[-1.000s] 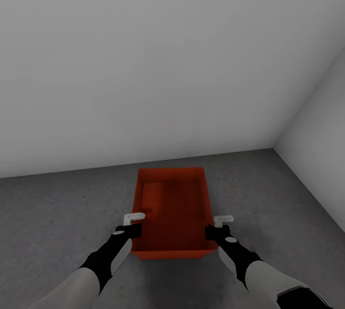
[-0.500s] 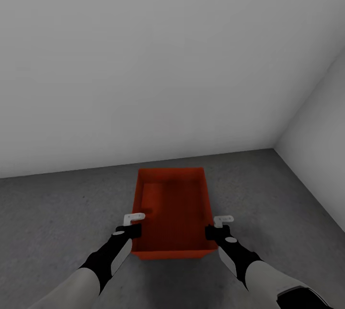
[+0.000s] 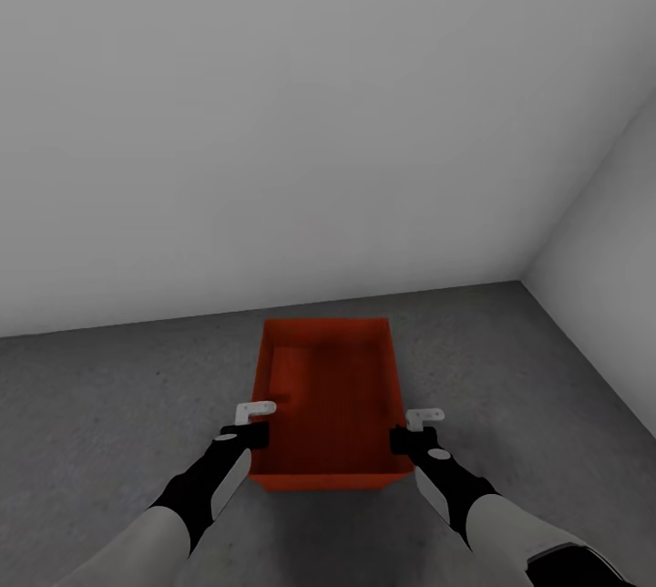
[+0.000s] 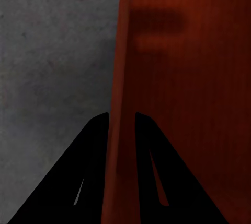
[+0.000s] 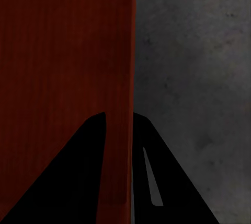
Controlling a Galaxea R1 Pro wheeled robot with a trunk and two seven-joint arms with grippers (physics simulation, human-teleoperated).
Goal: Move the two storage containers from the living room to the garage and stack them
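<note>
Garage corner: one orange bin (image 3: 333, 400) held low over the concrete floor (image 3: 100, 405).

Pale grey walls (image 3: 273, 113) meet ahead. My left gripper (image 4: 121, 117) and right gripper (image 5: 118, 115) each pinch a side wall of the bin near its front end. With such thin-rim grips, I judge that uneven release could tip it or let it slide askew.

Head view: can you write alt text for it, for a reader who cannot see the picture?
An open-topped orange-red bin is gripped from both sides, the left claw clamped on its left wall and the right claw on its right wall. Beneath it lies a dark grey concrete floor, and plain pale grey walls meet in a corner at the right.
</note>
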